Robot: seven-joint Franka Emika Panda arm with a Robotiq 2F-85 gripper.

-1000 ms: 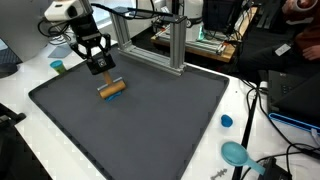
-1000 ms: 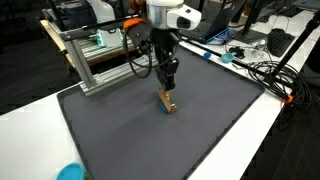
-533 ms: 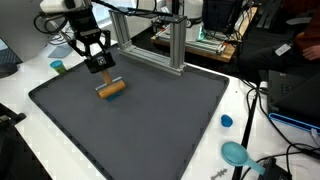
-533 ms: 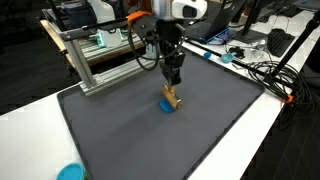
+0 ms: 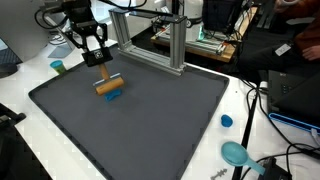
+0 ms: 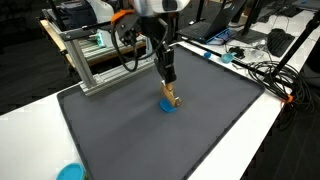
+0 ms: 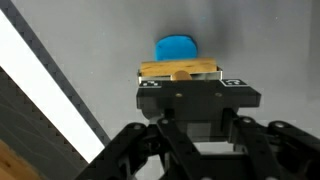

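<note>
While the gripper [image 5: 100,62] pinches the thin handle of the wooden tool [image 5: 108,87] with its jaws about half open, the tool's round head hangs low over the grey mat [image 5: 160,120]. It is just above or on a blue disc [image 5: 114,96]; whether the two touch cannot be told. In an exterior view the wooden tool [image 6: 172,97] hangs straight down from the gripper [image 6: 171,80], with the blue disc [image 6: 168,106] peeking out under it. In the wrist view the wooden tool [image 7: 180,70] lies crosswise before the fingers, and the blue disc [image 7: 176,48] sits just beyond it. To handle this well, the grip should be firm and the wrist vertical, since a thin handle can twist between the pads and let the head swing. Any move ought to be slow and straight, well away from the metal frame [image 5: 175,45] at the mat's far edge.
</note>
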